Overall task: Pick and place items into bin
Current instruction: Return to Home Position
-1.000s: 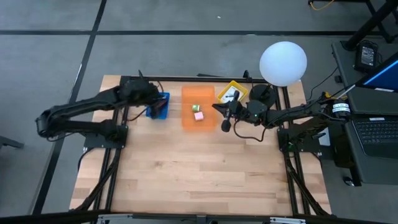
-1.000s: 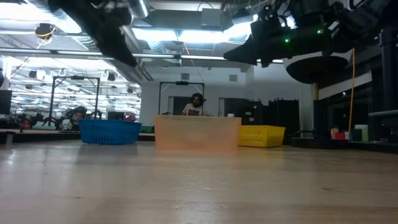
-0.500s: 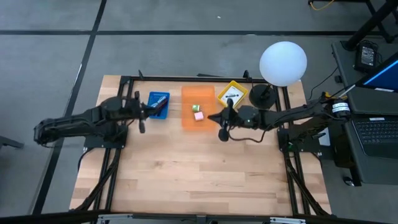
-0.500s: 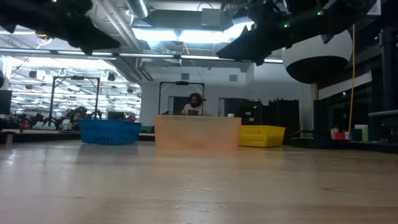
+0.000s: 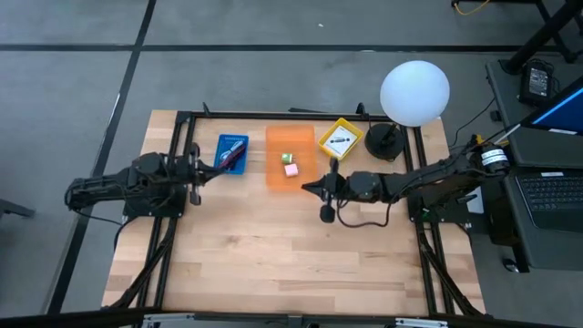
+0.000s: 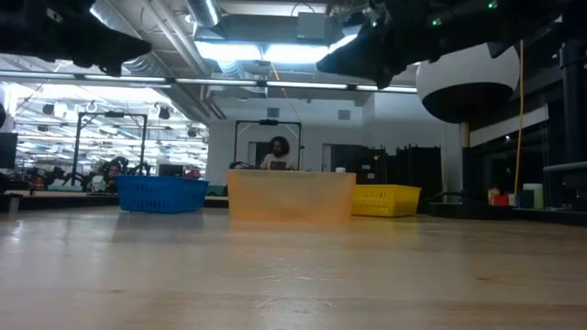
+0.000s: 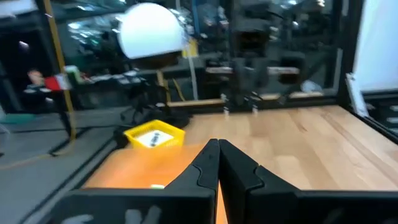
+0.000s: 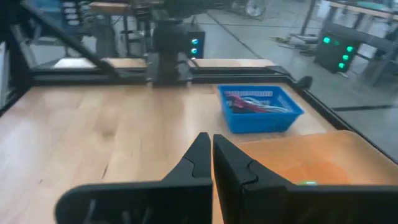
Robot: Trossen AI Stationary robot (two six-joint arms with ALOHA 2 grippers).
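The orange bin (image 5: 290, 157) stands at the table's far middle and holds a pink cube (image 5: 291, 169) and a tiny greenish cube (image 5: 285, 158). Left of it a blue basket (image 5: 231, 155) holds dark-red and black cords (image 8: 255, 102). On the bin's right, a yellow tray (image 5: 340, 139) carries a white printed packet (image 7: 153, 137). My left gripper (image 5: 202, 171) is shut and empty, pulled back left of the blue basket and pointing level at the bin (image 7: 137, 171). My right gripper (image 5: 306, 187) is also shut and empty. It hovers just near of the bin's right near corner.
A white globe lamp (image 5: 414, 91) on a dark foot stands at the far right corner, behind the yellow tray. Black frame rails run along the table's left, right and far sides. Bare wood fills the near half (image 5: 291, 264). A person shows far beyond the bin (image 6: 278, 153).
My left gripper has drawn back from above the blue basket toward the table's left and near edges, tipping up to level. My right gripper has gone from beside the yellow tray toward the near edge and a little left, past the bin's right side.
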